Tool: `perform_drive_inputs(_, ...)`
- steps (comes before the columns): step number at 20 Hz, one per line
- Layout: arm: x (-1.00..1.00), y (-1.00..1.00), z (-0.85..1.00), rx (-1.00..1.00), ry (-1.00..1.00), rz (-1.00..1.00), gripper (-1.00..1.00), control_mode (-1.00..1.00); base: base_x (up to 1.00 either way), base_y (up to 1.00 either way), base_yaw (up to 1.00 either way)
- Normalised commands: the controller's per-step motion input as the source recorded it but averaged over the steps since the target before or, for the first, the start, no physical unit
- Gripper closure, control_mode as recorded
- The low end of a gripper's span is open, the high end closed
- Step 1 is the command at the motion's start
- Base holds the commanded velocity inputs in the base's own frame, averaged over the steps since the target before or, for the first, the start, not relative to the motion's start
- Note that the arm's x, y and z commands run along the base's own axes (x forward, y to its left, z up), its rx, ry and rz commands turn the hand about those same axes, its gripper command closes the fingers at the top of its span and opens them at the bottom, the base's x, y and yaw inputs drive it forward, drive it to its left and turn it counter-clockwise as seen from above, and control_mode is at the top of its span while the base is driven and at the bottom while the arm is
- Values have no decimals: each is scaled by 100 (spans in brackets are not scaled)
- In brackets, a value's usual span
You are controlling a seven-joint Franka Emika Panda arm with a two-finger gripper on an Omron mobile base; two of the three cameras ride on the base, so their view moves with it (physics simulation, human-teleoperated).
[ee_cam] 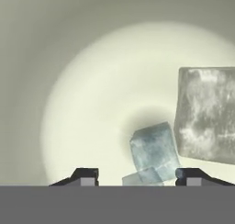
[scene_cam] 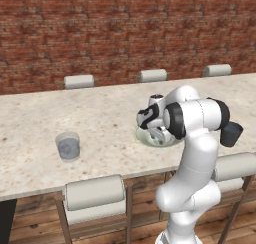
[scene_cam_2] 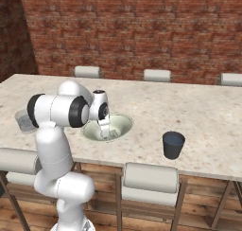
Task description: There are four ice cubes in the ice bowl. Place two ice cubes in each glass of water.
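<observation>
Gripper [ee_cam: 137, 175] down inside the ice bowl [ee_cam: 82, 81], its two dark fingertips [ee_cam: 85, 176] standing apart on either side of a bluish ice cube [ee_cam: 153, 152] that lies on the bowl's floor; whether they touch it cannot be told. A larger grey-white ice cube [ee_cam: 206, 113] sits just beside it. The bowl rests on the speckled counter [scene_cam: 90, 123] under the white arm's wrist, between a see-through glass of water [scene_cam: 68, 146] and a dark navy glass [scene_cam_2: 173, 145], both well apart from it
</observation>
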Motion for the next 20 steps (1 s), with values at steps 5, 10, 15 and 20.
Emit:
perform_drive_inputs(5, -15, 16, -15, 0, 0, 0, 100, -100, 0, 0, 0)
perform_drive_inputs(10, -25, 19, -10, 0, 0, 0, 100, -100, 0, 0, 0)
perform_drive_inputs(15, -23, 3, -2, 4, -3, 0, 100, -100, 0, 0, 0)
perform_drive_inputs(20, -6, -4, 42, 23, -7, 0, 100, -100, 0, 0, 0)
